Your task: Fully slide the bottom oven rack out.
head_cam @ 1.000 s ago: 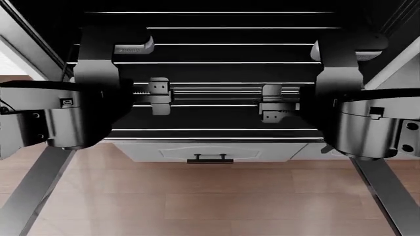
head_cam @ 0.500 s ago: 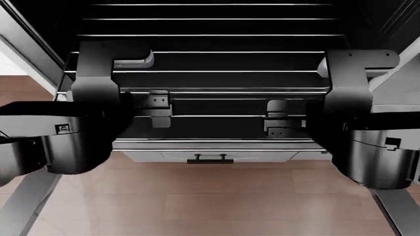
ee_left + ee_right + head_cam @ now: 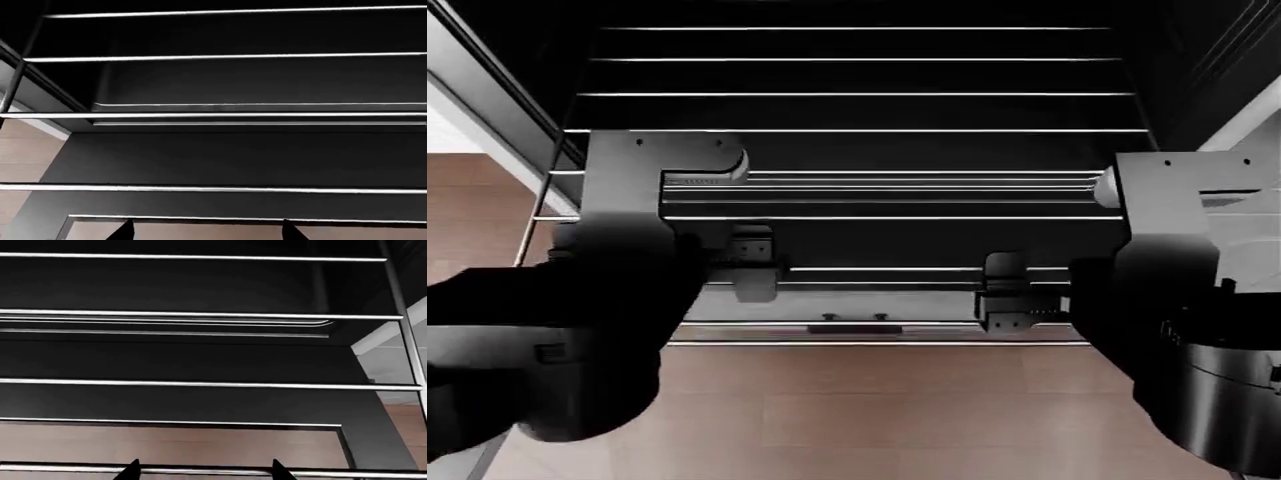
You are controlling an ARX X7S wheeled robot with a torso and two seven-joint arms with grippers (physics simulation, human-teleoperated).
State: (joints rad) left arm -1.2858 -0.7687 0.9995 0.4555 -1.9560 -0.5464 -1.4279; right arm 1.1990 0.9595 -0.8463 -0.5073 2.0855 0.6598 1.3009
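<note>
Both the left hand [image 3: 751,268] and right hand [image 3: 1010,300] pull the bottom oven rack [image 3: 854,130] with open fingers, above wooden floor [image 3: 868,420].

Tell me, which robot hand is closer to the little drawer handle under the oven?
Left, though only slightly. The left end effector sits up-left of the drawer handle; the right end effector sits farther off to its right.

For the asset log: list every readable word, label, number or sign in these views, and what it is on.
None can be read.
A faint embossed mark on the left arm's grey link: too blurred to read.
A small square emblem on the left arm's housing: illegible.
The bottom oven rack: no markings.
</note>
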